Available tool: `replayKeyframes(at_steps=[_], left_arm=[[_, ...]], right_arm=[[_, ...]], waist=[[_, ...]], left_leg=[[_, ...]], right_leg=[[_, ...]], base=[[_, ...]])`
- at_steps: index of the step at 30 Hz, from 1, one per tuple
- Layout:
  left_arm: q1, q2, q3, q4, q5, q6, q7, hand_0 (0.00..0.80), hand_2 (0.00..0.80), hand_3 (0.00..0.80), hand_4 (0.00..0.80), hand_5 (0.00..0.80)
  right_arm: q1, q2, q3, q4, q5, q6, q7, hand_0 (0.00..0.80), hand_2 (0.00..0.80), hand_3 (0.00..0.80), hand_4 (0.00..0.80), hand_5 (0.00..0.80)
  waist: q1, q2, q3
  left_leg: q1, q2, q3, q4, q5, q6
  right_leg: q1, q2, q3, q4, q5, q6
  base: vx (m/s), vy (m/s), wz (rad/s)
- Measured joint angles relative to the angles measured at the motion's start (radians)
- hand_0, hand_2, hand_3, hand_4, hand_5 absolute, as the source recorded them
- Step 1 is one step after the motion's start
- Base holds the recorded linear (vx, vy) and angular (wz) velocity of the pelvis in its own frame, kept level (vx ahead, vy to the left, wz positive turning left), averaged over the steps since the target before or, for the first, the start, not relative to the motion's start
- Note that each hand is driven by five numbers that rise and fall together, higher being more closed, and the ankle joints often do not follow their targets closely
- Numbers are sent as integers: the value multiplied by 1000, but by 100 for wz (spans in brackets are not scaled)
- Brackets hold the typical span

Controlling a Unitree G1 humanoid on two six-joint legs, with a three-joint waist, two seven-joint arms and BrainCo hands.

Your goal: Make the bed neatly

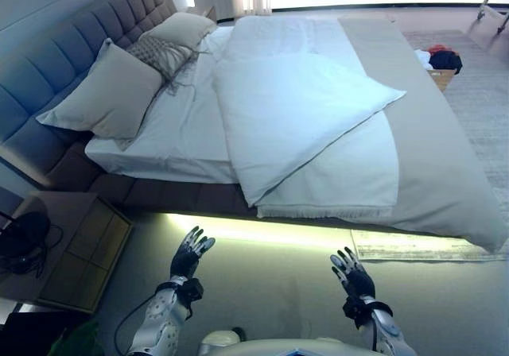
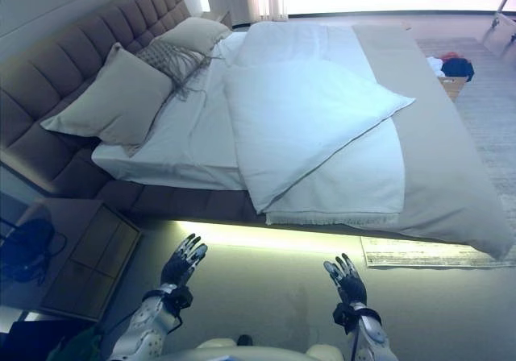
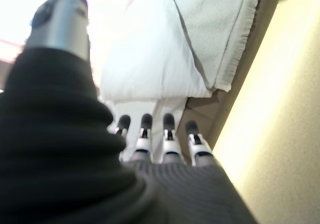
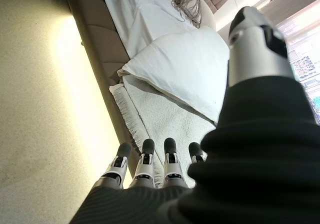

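The bed (image 1: 159, 193) lies ahead with a white duvet (image 1: 294, 110) folded back on itself, one corner pointing toward the foot. Under it lie a white fringed blanket (image 1: 350, 177) and a beige cover (image 1: 445, 173). The bare white sheet (image 1: 179, 125) shows near the head. Three pillows lean at the headboard: a large beige one (image 1: 107, 94), a netted grey one (image 1: 163, 54) and a far one (image 1: 184, 29). My left hand (image 1: 189, 254) and right hand (image 1: 351, 273) are open and empty above the floor, short of the bed's near side.
A wooden nightstand (image 1: 75, 253) with a dark object (image 1: 22, 237) stands at the left. A basket of clothes (image 1: 442, 62) sits on a rug (image 1: 493, 94) beyond the bed. A lit strip (image 1: 262, 230) runs under the bed's edge.
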Motion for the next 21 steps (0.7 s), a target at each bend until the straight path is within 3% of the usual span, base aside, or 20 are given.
replayKeyframes(at_steps=[21], left_arm=[[0,-1,2,25,41,16,-2,0,0,0,0,0]], right_arm=[[-16,7,6,0,0,0,-32,0,0,0,0,0]], waist=[[31,-5,6]], left_leg=[[24,-5,-17,0,-1,0]], right_leg=[[54,3,-28,-32,7,4]], base=[[10,1,4]])
